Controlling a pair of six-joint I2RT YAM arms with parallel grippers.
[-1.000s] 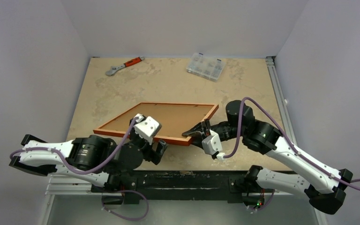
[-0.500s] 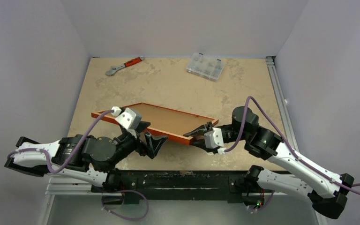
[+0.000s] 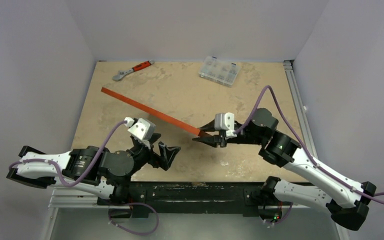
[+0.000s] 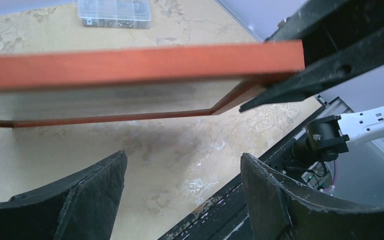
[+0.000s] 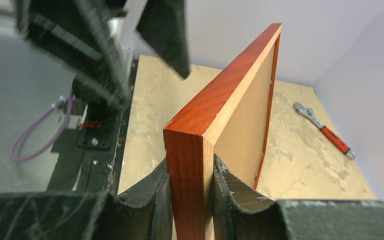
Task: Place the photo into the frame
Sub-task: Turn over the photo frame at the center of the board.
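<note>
So, big thin red-orange wooden picture frame (image 3: 150,111): tipped up on its edge, so the overhead view only gets it as a skinny slanted bar. It runs from the far left of the table down to the near middle. Can't tell if the far end is touching the tabletop.
Frame up close (image 5: 229,80): standing vertical in the right wrist view. The red-orange rim faces the camera, and a plain tan panel fills the opening on the side turned to the right.
Right gripper (image 3: 203,138): clamped tight on the frame's near corner, one finger pressed flat against each face (image 5: 192,175). It's the only thing gripping the frame.
Left gripper (image 3: 162,148): jaws spread wide with nothing in them. It sits well above the table and just nearer than the frame, not touching it.
Left wrist view: the frame (image 4: 130,65) crosses above the spread fingers (image 4: 182,157) as a blurry orange band. The right gripper's black fingers (image 4: 330,70) are at its right end.
Beige marbled table (image 3: 180,92): the frame's shadow falls on it.
Adjustable wrench with a red-orange handle (image 3: 132,70): lying flat at the far left edge, well away from both arms (image 5: 325,131).
Clear plastic compartment box (image 3: 220,70): far side, right of centre, well apart from the frame (image 4: 114,12).
</note>
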